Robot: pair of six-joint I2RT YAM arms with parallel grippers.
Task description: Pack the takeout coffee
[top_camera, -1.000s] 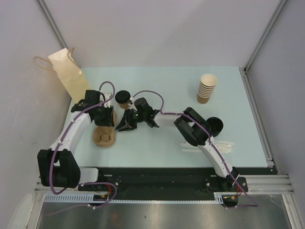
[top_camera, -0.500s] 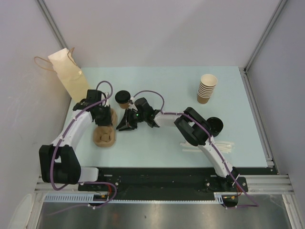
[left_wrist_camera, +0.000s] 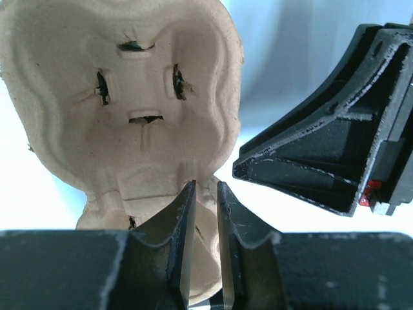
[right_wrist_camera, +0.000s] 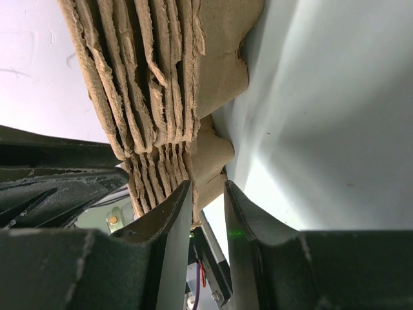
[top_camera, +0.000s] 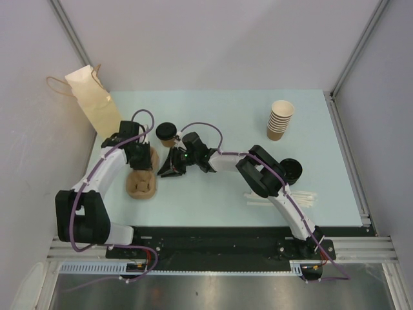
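left end effector is pinching the carriers by the desk's left edge. right end effector is beside them, pinching nothing.

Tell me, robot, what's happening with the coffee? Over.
Left gripper pinching cardboard trays at the edge. Right gripper at the trays' side, gripping nothing. Coffee cup standing untouched, grippers close in front.

Count of things on the tabletop

One paper bag, one lidded coffee cup, and one stack of lidless paper cups, several deep but nested too tightly to number. There is also one small pile of black lids, one stack of cup carriers in several layers, a few pale stirrers, and two robot arms: left arm, right arm.
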